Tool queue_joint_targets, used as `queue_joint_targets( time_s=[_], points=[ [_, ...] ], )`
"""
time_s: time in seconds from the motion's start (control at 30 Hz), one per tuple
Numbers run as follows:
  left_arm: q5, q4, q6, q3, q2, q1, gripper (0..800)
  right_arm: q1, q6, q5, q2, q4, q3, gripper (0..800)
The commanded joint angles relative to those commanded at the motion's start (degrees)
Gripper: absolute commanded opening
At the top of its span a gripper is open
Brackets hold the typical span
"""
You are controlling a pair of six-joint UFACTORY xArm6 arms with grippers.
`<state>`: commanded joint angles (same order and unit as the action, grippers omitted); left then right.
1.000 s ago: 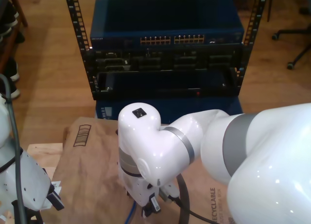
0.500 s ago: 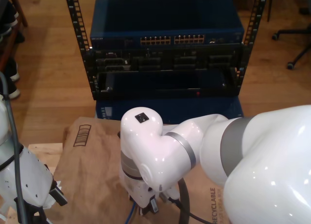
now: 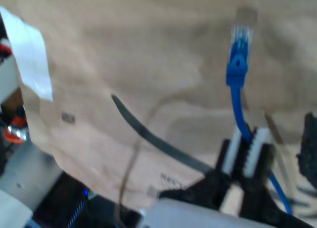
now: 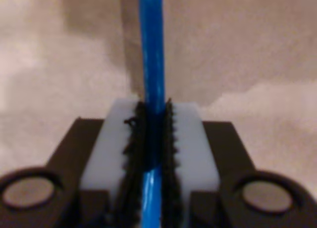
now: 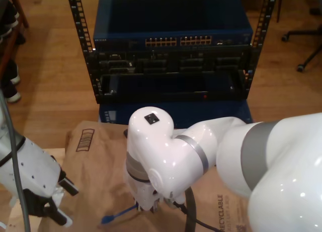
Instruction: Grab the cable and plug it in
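Gripping the cable, my second gripper's jaws.

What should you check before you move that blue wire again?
1. Thin bright-blue cable gripped: ok, my second gripper is shut on it.
2. Translucent blue plug free past the gripper: ok.
3. Plug clear of the brown paper sheet: cannot tell.
4. Row of ports on the dark-blue rack switch in sight: ok.
5. Which port is free: cannot tell, too small.
6. Plug in a port: not ok, it is over the paper.
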<state>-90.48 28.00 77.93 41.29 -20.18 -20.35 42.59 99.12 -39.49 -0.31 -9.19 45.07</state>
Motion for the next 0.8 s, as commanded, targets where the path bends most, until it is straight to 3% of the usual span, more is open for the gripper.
queue_joint_targets(
  time_s=[0.23,0.37,0.57,0.8],
  points=[
    [-0.62,8.18,-0.18,3.16,1.93,0.09,798,-10.99,0.18,-7.21,-11.69,-6.68,-2.81,18],
    [-2.02,11.43,-0.35,3.34,2.29,0.97,795,-11.96,0.18,-8.26,-12.75,-10.9,-2.37,17],
    [-9.41,20.48,-0.44,5.1,2.29,1.05,794,-11.6,0.0,-9.93,-14.07,-17.23,-1.32,17],
    [-9.76,27.52,-3.87,5.1,3.16,0.79,794,-11.78,0.0,-13.1,-18.9,-20.66,-0.35,19]
  ],
)
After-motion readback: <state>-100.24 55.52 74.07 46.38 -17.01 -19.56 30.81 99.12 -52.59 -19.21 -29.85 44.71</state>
